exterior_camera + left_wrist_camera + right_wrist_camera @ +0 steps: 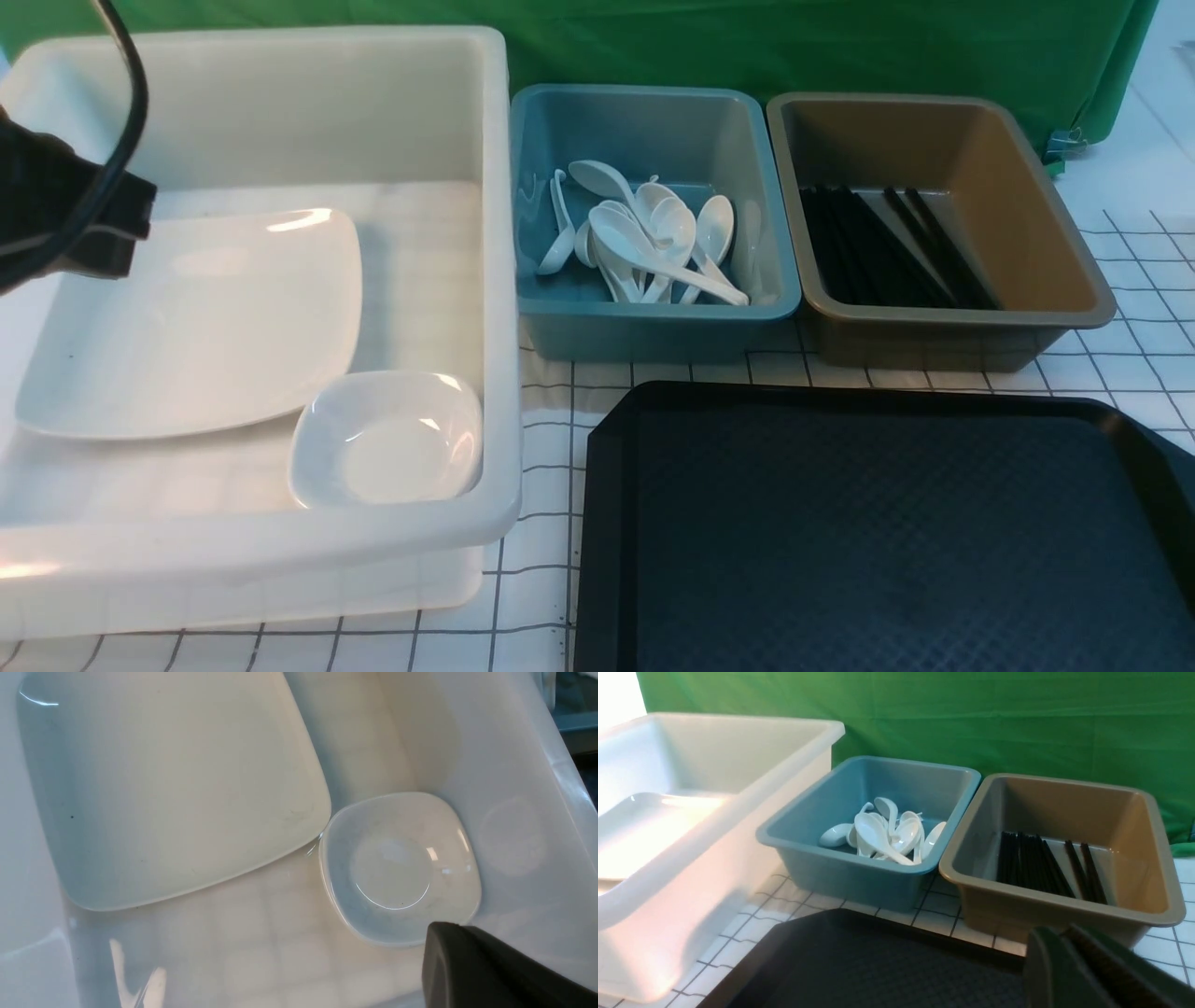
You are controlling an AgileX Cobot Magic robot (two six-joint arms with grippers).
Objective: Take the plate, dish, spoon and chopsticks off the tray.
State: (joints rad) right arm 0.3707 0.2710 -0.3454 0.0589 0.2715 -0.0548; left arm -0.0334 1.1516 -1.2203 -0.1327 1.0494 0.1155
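Tray (887,532) bare, looks done: plate (196,322) and dish (387,439) in white tub (280,551), spoon in blue bin (653,327), chopsticks in brown bin (943,322); left gripper (486,970) closed empty, right gripper (1069,970) nearly closed, empty.

1. You are looking at a staged test bench, not a real kitchen: a green cloth backdrop (747,42) hangs at the far side.
2. A white gridded table cover (541,467) lies underneath.
3. A white tub (280,560), blue tub (653,331) and brown tub (952,341) sort tableware.
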